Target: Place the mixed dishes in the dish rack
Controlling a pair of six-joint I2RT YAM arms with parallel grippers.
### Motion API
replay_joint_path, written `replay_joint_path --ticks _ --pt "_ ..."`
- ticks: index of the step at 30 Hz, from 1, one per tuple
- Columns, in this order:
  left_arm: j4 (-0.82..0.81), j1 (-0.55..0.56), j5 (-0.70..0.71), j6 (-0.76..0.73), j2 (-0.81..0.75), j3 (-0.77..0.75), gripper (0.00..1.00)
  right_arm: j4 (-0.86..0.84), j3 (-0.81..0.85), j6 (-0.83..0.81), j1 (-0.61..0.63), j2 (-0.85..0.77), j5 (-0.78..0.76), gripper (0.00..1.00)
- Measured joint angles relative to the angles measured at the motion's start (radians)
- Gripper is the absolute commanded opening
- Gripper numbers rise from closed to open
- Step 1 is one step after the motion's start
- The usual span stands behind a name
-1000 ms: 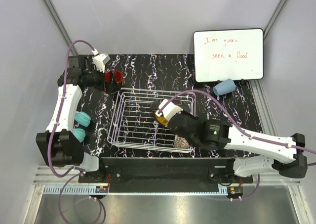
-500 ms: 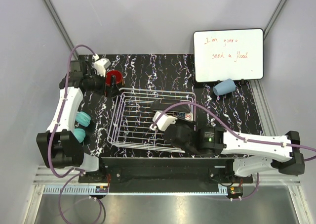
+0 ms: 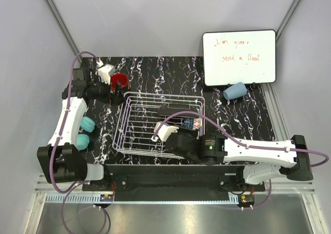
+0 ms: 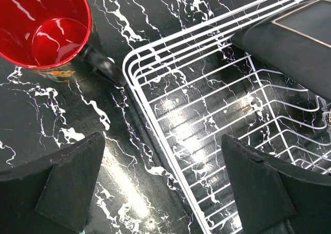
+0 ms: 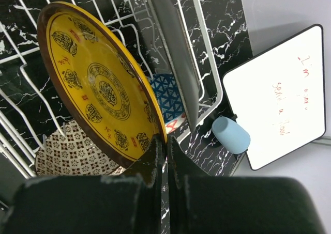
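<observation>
Our right tool (image 5: 164,150) is clamped shut on the rim of the yellow plate (image 5: 101,87), and what matters next is how that plate stands against the wires of the rack (image 3: 155,93). In the right wrist view the plate is up on its edge inside the rack, leaning rather than flat, with its patterned face toward the wrist camera. The pinch is on the near rim, so the plate reaches away from the tool into the rack. Just behind it the dark-backed saucer (image 5: 173,53) also stands on edge, roughly parallel. The blue bowl (image 5: 166,95) shows in the gap between the two, and the brown patterned bowl (image 5: 70,154) lies low beside the plate. We judge that letting go is safe only if the plate's far rim is seated between wires, and we cannot tell from here whether it is. Our left tool (image 4: 163,141) hangs wide apart and empty over the rack's far left corner. The red mug (image 4: 46,27) sits upright on the counter (image 4: 31,120) just outside that corner, handle toward the rack, so the left arm is plainly nearer to it. The light blue cup (image 3: 235,91) lies on its side by the whiteboard (image 3: 239,56), closer to the right arm.
</observation>
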State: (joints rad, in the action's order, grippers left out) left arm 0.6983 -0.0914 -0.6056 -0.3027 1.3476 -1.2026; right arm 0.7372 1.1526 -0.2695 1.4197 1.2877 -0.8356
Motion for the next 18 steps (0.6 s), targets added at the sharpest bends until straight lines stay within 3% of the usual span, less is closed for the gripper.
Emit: replay_joint_path --ticks 18 --pt "-0.012 -0.001 0.0 0.015 -0.004 0.003 0.99 -0.057 -0.025 -0.09 0.008 0.033 0.003 0.0"
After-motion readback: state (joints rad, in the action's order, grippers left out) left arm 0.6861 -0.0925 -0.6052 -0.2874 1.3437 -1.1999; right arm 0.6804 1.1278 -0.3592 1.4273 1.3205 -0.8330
